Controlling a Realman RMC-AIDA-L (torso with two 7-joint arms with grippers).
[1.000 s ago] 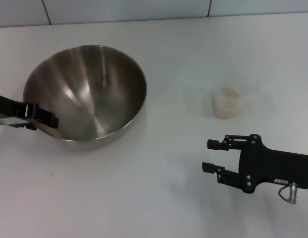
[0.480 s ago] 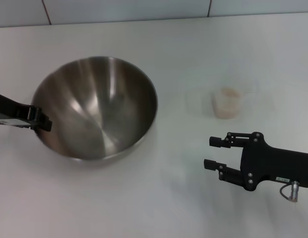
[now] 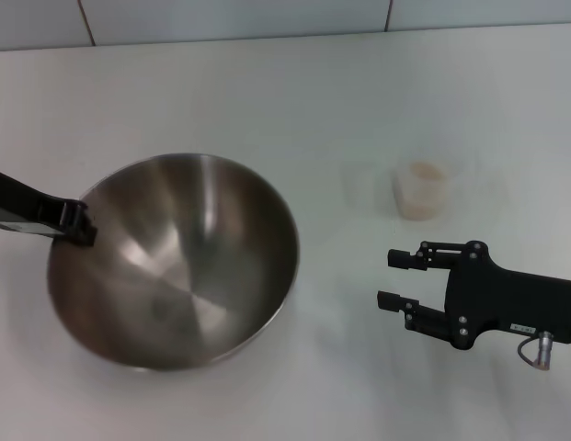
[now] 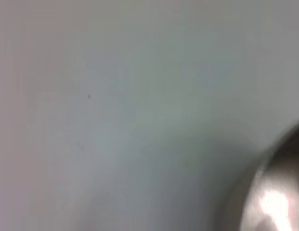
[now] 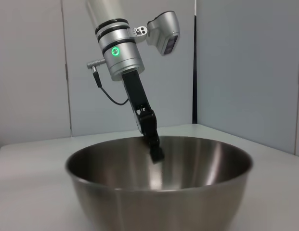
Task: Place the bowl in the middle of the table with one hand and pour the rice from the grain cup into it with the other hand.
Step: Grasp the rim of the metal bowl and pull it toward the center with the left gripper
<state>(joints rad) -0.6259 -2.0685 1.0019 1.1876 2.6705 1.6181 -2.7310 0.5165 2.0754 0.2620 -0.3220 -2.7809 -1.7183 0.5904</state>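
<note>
The steel bowl (image 3: 175, 262) is at the left-centre of the white table (image 3: 294, 92). My left gripper (image 3: 78, 225) is shut on the bowl's left rim; one finger reaches inside the bowl. In the right wrist view the bowl (image 5: 159, 183) fills the foreground, with the left gripper (image 5: 153, 144) clamped on its far rim. The bowl's edge also shows in the left wrist view (image 4: 279, 192). The clear grain cup (image 3: 421, 190), with rice (image 3: 424, 174) in it, stands upright at right-centre. My right gripper (image 3: 388, 278) is open and empty, a little nearer than the cup.
A tiled wall (image 3: 267, 18) runs behind the table's far edge. Grey partition panels (image 5: 245, 62) stand behind the left arm in the right wrist view. Bare tabletop lies between the bowl and the cup.
The left gripper has brought the bowl nearer and slightly to the right, and it looks larger now. The right gripper has barely moved. The cup has not moved.
</note>
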